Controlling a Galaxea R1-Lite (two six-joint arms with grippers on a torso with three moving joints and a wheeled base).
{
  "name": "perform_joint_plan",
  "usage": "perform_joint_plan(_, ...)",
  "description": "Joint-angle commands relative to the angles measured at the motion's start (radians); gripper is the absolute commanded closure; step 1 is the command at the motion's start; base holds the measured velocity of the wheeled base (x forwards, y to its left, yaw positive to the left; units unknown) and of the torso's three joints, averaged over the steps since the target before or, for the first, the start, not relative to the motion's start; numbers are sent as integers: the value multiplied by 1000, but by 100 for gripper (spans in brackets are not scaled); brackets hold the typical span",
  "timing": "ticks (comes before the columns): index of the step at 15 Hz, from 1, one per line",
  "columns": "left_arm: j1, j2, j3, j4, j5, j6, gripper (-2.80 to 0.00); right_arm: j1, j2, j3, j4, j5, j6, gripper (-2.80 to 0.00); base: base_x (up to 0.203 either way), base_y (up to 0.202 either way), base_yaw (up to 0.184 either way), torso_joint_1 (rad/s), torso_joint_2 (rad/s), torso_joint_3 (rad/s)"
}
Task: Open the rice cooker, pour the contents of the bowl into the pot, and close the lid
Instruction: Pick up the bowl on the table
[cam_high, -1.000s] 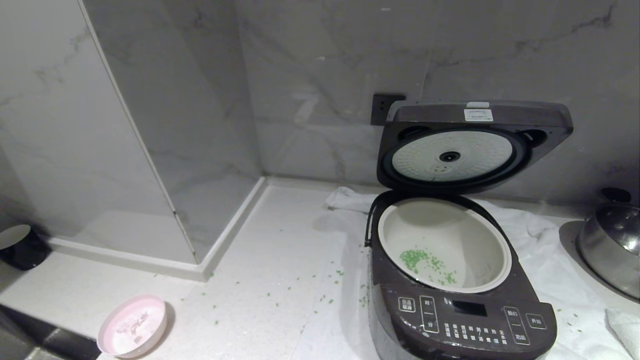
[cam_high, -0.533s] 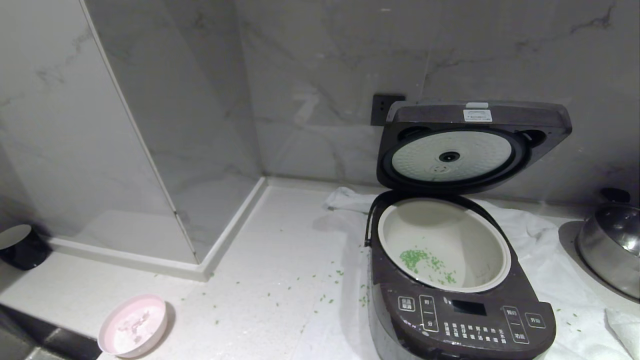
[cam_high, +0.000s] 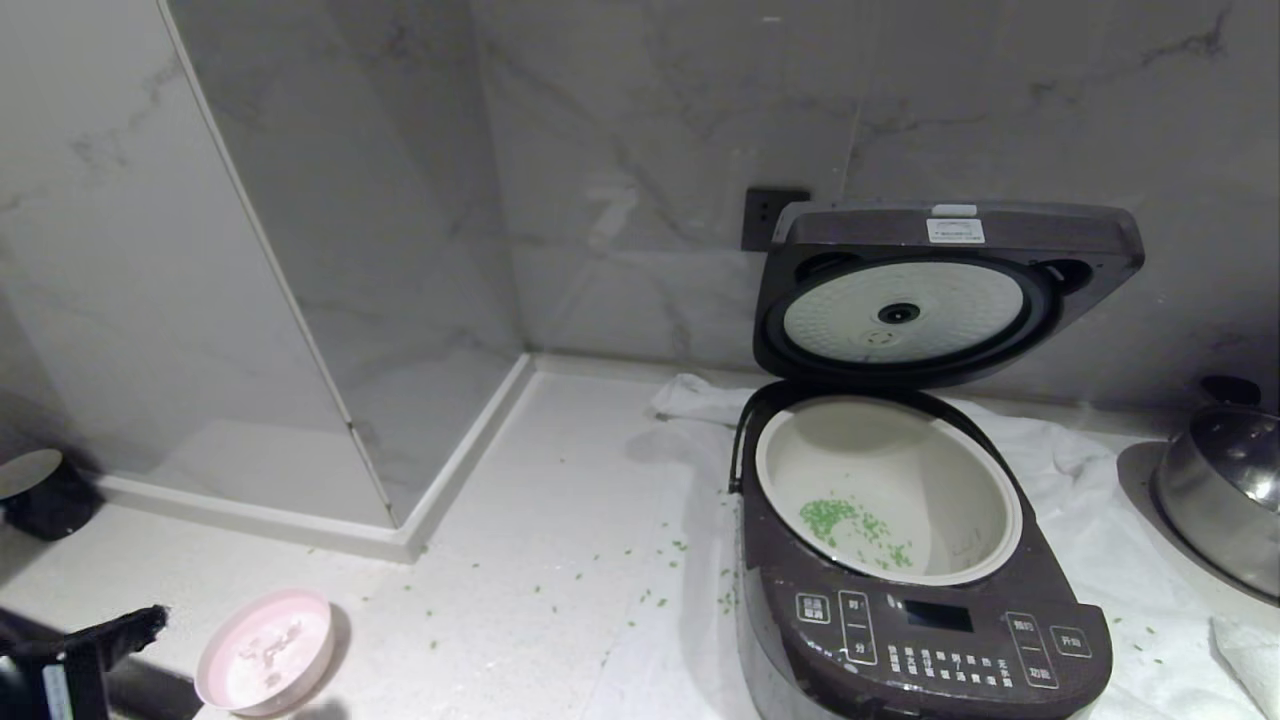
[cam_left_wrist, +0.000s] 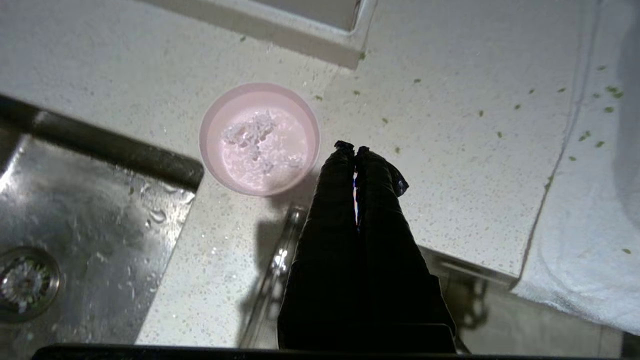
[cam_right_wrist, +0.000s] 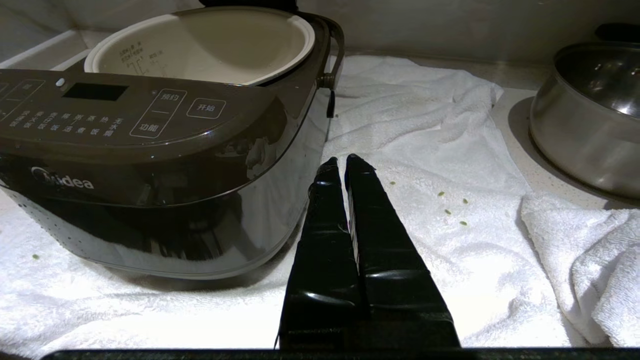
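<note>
the large dark brown-grey rice cooker sits at the lower right of the head view on a crumpled white towel, its hinged dark lid standing open with the silvery round plate facing forward. the round cream-white inner pot sits inside it, with a small scatter of green grains on its floor; more green bits speckle the pale speckled countertop left of the cooker.

the small round pale pink plastic bowl rests on the countertop at the lower left, well apart from the cooker, holding only whitish residue. the left gripper enters at the bottom left corner just beside the bowl; in the left wrist view its black fingers are pressed together, empty, just beside the bowl's rim and not touching it, with a wet steel sink nearby.

the right gripper hangs low over the towel beside the cooker's side, fingers closed on nothing. a shiny steel pan sits at the right edge, and a small black cup at the far left.
</note>
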Motion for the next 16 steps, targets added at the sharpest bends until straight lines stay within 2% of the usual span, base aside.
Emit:
perform_joint_plan(1,-1,357,-102,3,15,-8,0,0,0,0,1,1,-1,0,0,0,0,0,0,0)
perform_joint_plan(4,5,586,-221,5,97,-16,0,0,1,0,1,-1,-1,0,0,0,0,0,0,0)
perform_joint_plan(7,79,675,-265,28,140,-16,0,0,0,0,1,0,-1,0,0,0,0,0,0,0)
perform_joint_plan(10,180,659,-264,92,141,-9,0,0,0,0,1,-1,-1,0,0,0,0,0,0,0)
perform_joint_plan(13,299,641,-235,116,137,31,0,1,0,0,1,1,-1,0,0,0,0,0,0,0)
perform_joint_plan(16,322,680,-174,117,130,35,0,1,1,0,1,1,-1,0,0,0,0,0,0,0)
